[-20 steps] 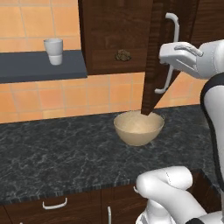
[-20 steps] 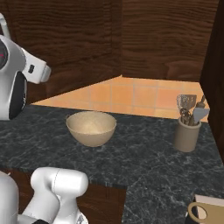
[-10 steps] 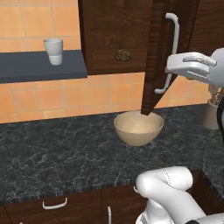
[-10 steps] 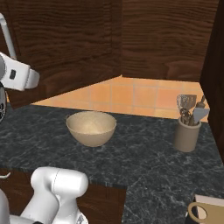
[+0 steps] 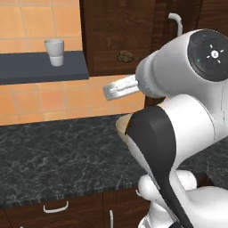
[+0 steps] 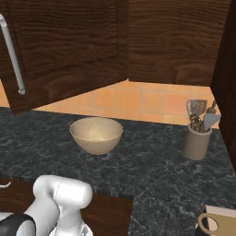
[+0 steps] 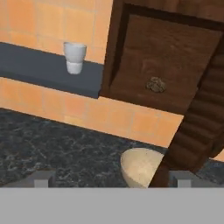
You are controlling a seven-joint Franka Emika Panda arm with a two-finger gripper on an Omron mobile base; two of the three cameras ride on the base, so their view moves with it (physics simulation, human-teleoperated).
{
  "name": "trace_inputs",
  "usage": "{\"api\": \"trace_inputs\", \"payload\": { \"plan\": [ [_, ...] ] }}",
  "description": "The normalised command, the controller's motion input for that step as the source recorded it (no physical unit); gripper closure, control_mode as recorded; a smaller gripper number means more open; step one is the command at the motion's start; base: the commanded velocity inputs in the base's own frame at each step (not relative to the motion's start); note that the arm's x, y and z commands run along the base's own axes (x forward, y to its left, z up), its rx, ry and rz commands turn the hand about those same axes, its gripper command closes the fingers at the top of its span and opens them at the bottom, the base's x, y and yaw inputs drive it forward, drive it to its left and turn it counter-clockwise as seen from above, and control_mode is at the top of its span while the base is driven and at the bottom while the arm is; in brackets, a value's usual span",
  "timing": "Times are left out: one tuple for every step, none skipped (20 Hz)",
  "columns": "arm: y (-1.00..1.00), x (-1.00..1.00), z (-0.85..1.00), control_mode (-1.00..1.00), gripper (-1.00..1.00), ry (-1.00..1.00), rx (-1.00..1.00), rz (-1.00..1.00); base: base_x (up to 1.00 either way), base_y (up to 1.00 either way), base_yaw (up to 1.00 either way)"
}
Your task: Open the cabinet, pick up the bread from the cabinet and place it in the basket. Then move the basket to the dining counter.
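The cabinet (image 5: 111,35) stands open, its door (image 6: 64,50) swung out with the silver bar handle (image 6: 11,55) free. The bread (image 7: 155,85), a small brown lump (image 5: 125,56), lies on the cabinet floor. Below it on the black counter sits the basket (image 6: 96,133), half hidden behind my arm (image 5: 121,126) in the left base view and cut by the door edge (image 7: 139,168) in the hand view. My gripper (image 7: 112,178) is open and holds nothing. It hangs back from the cabinet, facing the bread from a distance. The dining counter is out of view.
A white cup (image 5: 54,52) stands on a dark shelf (image 5: 40,67) left of the cabinet. A utensil holder (image 6: 197,138) and a mug (image 6: 216,223) sit on the black granite counter (image 6: 152,161) to the right. My arm's bulk fills the right of the left base view.
The gripper has opened and let go of the door handle. The arm has drawn back from the door toward the base, now looming large before the left camera. The door stays open.
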Motion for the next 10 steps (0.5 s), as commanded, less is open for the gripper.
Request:
{"api": "trace_inputs", "payload": {
  "plan": [
    [1.0, 0.67, -0.34, -1.0, -1.0, 0.29, -0.83, 0.0, 0.0, 0.0, 0.0],
    [1.0, 0.96, -0.34, -1.0, -1.0, 0.53, -0.8, 0.0, 0.0, 0.0, 0.0],
    [0.86, 1.0, -0.31, -1.0, -1.0, 0.62, -0.77, -0.01, 0.0, 0.0, 0.0],
    [0.81, 1.0, -0.09, -1.0, -1.0, 0.56, -0.75, -0.02, 0.0, 0.0, 0.0],
    [0.69, 1.0, 0.0, -1.0, -1.0, 0.52, -0.77, -0.04, 0.0, 0.0, 0.0],
    [0.56, 0.91, 0.0, -1.0, -1.0, 0.49, -0.78, -0.09, 0.0, 0.0, 0.0],
    [0.42, 0.84, 0.0, -1.0, -1.0, 0.51, -0.77, -0.16, 0.0, 0.0, 0.0],
    [0.23, 0.67, 0.0, -1.0, -1.0, 0.51, -0.74, -0.25, 0.0, 0.0, 0.0],
    [0.04, 0.54, 0.0, -1.0, -1.0, 0.49, -0.71, -0.35, 0.0, 0.0, 0.0],
    [0.0, 0.47, 0.0, -1.0, -1.0, 0.46, -0.69, -0.41, 0.0, 0.0, 0.0]
  ]
}}
